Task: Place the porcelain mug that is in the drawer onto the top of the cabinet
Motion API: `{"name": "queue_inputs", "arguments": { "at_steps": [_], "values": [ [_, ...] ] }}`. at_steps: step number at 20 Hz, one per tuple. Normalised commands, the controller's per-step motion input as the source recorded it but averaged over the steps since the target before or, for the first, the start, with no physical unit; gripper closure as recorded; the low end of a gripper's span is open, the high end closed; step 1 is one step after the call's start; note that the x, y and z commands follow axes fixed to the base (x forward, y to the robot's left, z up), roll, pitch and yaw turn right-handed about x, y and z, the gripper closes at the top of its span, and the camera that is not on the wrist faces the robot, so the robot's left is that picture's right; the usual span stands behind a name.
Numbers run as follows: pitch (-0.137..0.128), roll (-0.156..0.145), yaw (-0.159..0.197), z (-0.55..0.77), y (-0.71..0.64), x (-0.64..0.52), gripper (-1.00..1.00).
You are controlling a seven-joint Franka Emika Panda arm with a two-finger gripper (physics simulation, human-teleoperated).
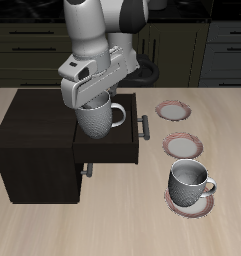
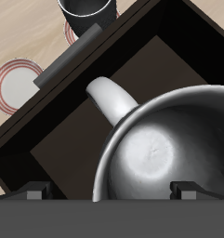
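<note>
The porcelain mug [image 1: 98, 119], light grey and speckled, stands upright in the open drawer [image 1: 114, 152], its loop handle toward the drawer front. My gripper [image 1: 92, 99] is open around its rim from above. In the wrist view the mug [image 2: 164, 153] fills the frame between my fingertips [image 2: 188, 189], with the dark drawer floor [image 2: 81, 130] and the grey bar handle [image 2: 72, 60] above and to the left of it. The dark wooden cabinet [image 1: 32, 125] has its flat top beside and behind the mug.
A second speckled mug [image 1: 189, 182] with a darker inside stands on a red-rimmed plate near the front edge. Two more small plates [image 1: 175, 111] [image 1: 182, 145] lie beside the cabinet. The lower drawer front carries its own handle [image 1: 89, 170].
</note>
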Motion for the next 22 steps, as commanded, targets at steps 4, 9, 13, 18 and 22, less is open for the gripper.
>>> {"name": "queue_inputs", "arguments": {
  "at_steps": [4, 9, 13, 18, 22],
  "values": [
    [0.030, 0.008, 0.012, -0.13, 0.00, -0.06, 1.00],
    [-0.028, -0.017, -0.025, 0.11, -0.04, -0.06, 1.00],
    [-0.051, -0.006, -0.010, 0.18, 0.02, -0.04, 1.00],
    [-0.050, -0.009, 0.000, 0.23, 0.03, -0.04, 1.00],
    [-0.076, 0.001, 0.005, 0.55, 0.11, -0.17, 1.00]
  ]
}}
